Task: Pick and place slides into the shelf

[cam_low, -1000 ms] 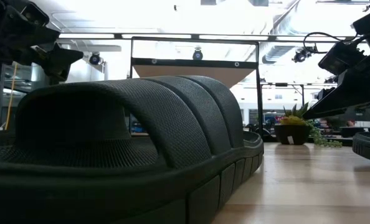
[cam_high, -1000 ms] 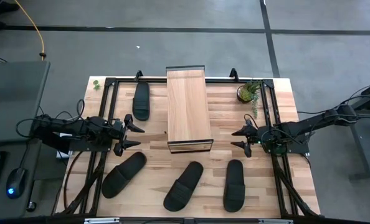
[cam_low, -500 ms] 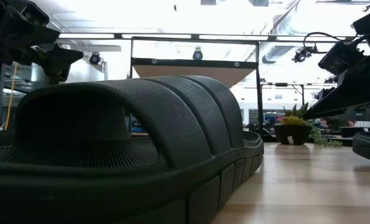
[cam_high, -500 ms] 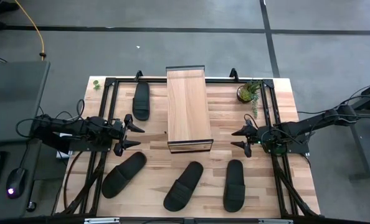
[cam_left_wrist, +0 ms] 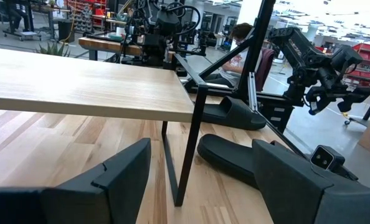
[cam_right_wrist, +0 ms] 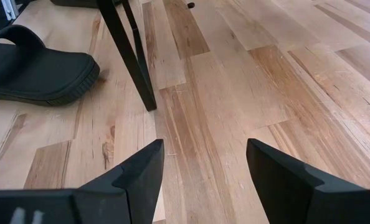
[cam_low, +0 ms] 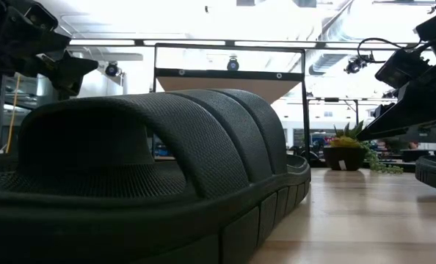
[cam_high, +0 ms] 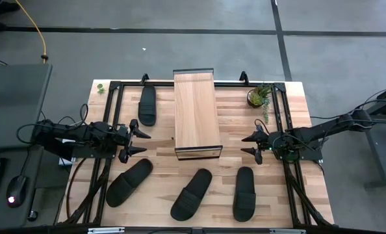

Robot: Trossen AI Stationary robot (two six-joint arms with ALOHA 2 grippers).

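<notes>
Several black slides lie flat on their soles on the slatted table: one at the far left (cam_high: pixel 147 104), three along the near edge, at the left (cam_high: pixel 129 182), the middle (cam_high: pixel 192 194) and the right (cam_high: pixel 244 192). The shelf (cam_high: pixel 196 112), a light-wood plank on a thin black frame, stands in the table's middle with nothing on it. My left gripper (cam_high: pixel 141 142) waits open at the table's left, pointing at the shelf. My right gripper (cam_high: pixel 249 145) waits open at the right, tipped down a little toward the tabletop (cam_right_wrist: pixel 203 118).
A small potted plant (cam_high: pixel 258 96) stands at the far right of the table. Black frame rails (cam_high: pixel 112 110) run along the table's left, right and far sides. Bare wood lies between each gripper and the shelf. A person shows in the room behind, in the left wrist view.
</notes>
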